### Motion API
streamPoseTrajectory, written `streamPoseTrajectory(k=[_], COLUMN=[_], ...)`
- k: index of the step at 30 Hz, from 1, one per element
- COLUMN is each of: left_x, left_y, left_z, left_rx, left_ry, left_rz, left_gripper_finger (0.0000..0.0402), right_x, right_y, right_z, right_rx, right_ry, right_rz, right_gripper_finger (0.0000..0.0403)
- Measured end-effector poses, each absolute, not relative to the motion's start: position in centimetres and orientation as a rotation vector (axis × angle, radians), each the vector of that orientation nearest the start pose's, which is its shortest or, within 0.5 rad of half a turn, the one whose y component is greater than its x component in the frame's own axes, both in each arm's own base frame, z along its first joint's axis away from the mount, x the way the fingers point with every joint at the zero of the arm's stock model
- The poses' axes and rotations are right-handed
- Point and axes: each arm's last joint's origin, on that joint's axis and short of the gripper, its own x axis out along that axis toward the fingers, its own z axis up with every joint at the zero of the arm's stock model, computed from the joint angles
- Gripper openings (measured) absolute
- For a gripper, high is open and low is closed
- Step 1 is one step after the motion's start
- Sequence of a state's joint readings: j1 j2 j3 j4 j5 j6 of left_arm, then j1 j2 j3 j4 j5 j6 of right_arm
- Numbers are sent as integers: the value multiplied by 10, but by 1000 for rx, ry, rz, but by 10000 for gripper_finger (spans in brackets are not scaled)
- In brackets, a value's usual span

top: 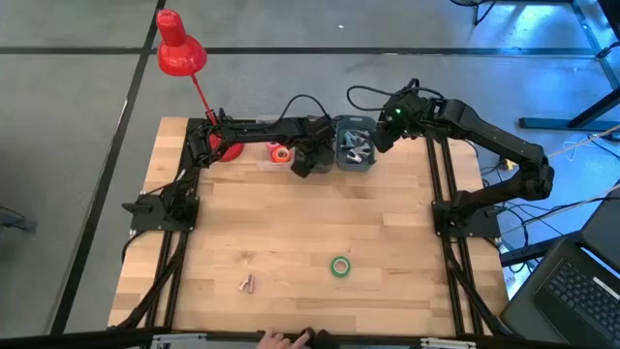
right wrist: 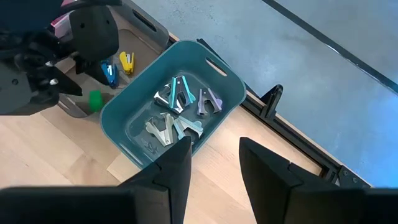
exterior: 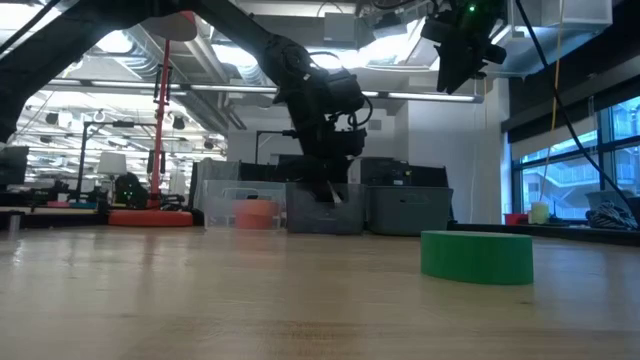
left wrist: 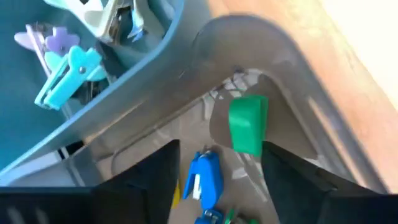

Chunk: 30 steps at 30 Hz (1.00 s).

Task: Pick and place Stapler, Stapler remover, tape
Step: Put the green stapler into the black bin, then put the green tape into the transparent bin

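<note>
Seen from above, a red lamp (top: 180, 50) stands at the far left corner of my wooden bench (top: 291, 233). Just right of its base, an orange tape roll (top: 280, 152) lies in a clear bin (top: 274, 155) at the back edge. My left hand (top: 302, 161) hangs next to it, over a grey bin (left wrist: 298, 81) that holds a green stapler (left wrist: 247, 123) and a blue stapler (left wrist: 205, 177). The fingers (left wrist: 149, 180) are spread apart, with nothing between them. Touching that grey bin on the right is a teal bin (top: 355, 145) filled with claw-shaped stapler removers (right wrist: 177, 109) in grey, teal and purple. My right hand (top: 383, 134) hovers high over the right edge of the teal bin, fingers (right wrist: 174, 171) parted and holding nothing. Nearer the front of the bench, well apart from the bins, a small metal stapler remover (top: 246, 283) lies on the left, and a green tape roll (top: 340, 266) lies flat to its right.
</note>
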<state>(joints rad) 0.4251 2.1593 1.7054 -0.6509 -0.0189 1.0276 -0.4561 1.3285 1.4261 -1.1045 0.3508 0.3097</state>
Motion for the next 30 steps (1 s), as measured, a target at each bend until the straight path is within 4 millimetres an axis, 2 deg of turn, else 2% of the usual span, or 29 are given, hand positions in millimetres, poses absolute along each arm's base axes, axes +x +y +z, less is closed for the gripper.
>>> streamPoseTrajectory(k=[4, 7, 12, 17, 21, 23, 27, 30], left_x=[414, 411, 396, 373, 361, 359, 355, 346], left_y=[191, 191, 187, 171, 147, 130, 86, 62], left_z=[183, 194, 245, 295, 318, 323, 327, 332], left_rx=[720, 710, 506, 82, -268, -365, -393, -342], left_ry=[1224, 1249, 1110, 908, 839, 846, 949, 1028], left_rz=[-133, -44, 108, 96, -69, -180, -318, -326], left_gripper_finger=[245, 253, 244, 232, 230, 231, 233, 229], right_x=[216, 216, 216, 215, 214, 215, 218, 223], right_y=[-117, -117, -117, -116, -115, -113, -101, -77], right_z=[363, 363, 362, 353, 344, 340, 334, 322], right_rx=[319, 312, 297, 301, 329, 360, 430, 521], right_ry=[911, 915, 928, 971, 1002, 1012, 1036, 1059], right_rz=[-888, -883, -873, -875, -878, -863, -747, -585], right_gripper_finger=[138, 138, 138, 138, 138, 138, 138, 138])
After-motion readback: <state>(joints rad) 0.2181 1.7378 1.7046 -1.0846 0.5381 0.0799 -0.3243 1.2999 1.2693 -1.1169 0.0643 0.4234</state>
